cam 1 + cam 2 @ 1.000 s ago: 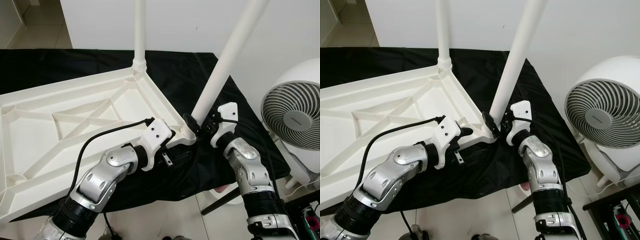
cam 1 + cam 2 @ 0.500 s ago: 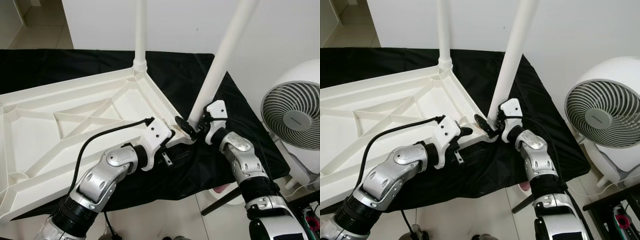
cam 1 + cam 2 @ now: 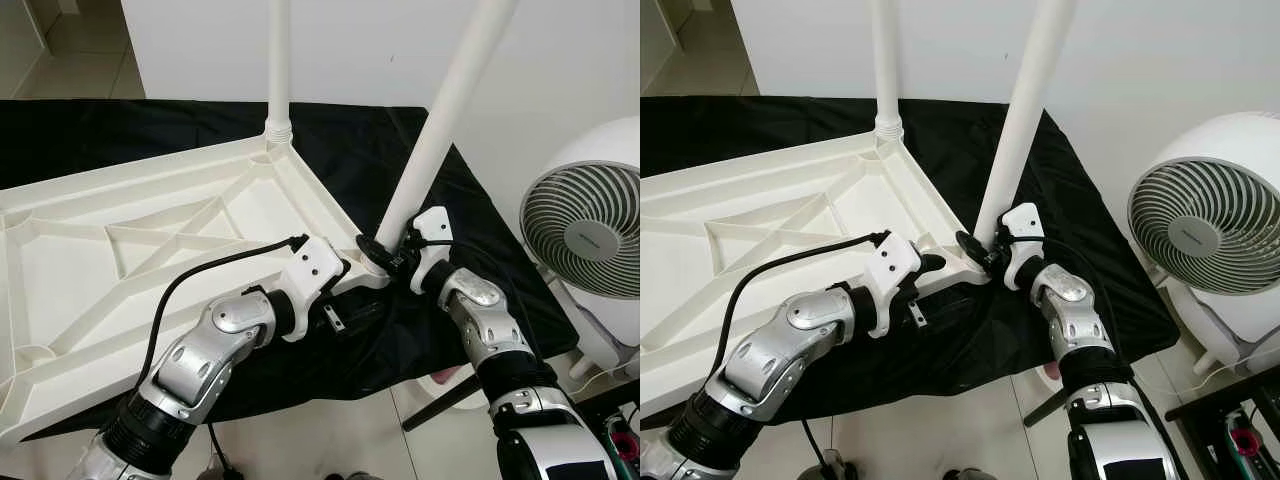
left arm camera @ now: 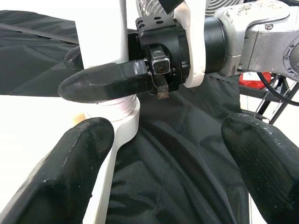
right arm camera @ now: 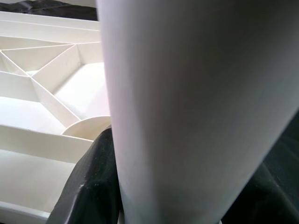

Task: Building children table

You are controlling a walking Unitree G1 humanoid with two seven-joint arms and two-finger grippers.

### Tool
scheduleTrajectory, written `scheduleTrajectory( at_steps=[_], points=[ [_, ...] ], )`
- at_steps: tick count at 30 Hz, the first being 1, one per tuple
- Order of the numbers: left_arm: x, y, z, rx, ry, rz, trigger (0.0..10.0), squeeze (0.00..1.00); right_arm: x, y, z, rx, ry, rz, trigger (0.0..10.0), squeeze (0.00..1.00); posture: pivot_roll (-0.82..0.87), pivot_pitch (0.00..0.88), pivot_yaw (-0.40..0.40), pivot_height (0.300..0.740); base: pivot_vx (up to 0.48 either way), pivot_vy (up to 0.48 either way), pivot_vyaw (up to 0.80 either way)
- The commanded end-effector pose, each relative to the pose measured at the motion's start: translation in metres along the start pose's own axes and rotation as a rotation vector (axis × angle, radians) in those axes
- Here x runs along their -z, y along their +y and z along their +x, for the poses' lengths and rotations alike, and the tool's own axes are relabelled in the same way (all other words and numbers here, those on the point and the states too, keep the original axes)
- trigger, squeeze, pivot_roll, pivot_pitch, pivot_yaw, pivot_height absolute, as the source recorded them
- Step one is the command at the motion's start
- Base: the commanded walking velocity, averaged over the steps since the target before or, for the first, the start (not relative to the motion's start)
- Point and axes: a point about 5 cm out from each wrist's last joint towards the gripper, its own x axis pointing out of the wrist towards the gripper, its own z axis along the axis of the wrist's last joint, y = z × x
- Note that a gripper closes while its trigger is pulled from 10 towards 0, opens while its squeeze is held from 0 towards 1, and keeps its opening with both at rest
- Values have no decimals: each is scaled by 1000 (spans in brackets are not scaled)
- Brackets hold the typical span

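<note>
The two head views look forward and down from above the arms onto the upturned tabletop (image 3: 150, 230), sharing nearly the same scene. The left wrist view looks low and close along its fingers (image 4: 79, 163) at the near leg (image 3: 440, 130). The right wrist view sits almost against that leg.

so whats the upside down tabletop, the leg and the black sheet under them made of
Tabletop: looks like moulded white plastic, matte, with ribbed underside. Leg held by the right gripper: smooth white tube, probably plastic. Black sheet: thin wrinkled fabric, slight sheen.
</note>
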Motion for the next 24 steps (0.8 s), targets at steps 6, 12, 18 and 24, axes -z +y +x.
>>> scheduleTrajectory(
  at_steps=[6, 12, 18, 24],
  points=[
    [2, -6, 0, 58, 11, 1, 10000, 0, 10, -2, -6, 64, 38, 9, 10000, 0, 88, 53, -68, 740, 0, 0, 0],
    [3, -7, 0, 59, 11, -2, 10000, 0, 12, 3, -4, 249, 32, 36, 10000, 0, 86, 58, -71, 740, 0, 0, 0],
    [4, -8, 0, 59, 13, -4, 10000, 0, 15, 18, -2, 384, 32, 102, 10000, 0, 89, 61, -74, 740, 0, 0, 0],
    [4, -9, 0, 57, 13, -7, 10000, 0, 11, 28, -4, 673, 9, 128, 10000, 0, 86, 61, -78, 740, 0, 0, 0]
  ],
)
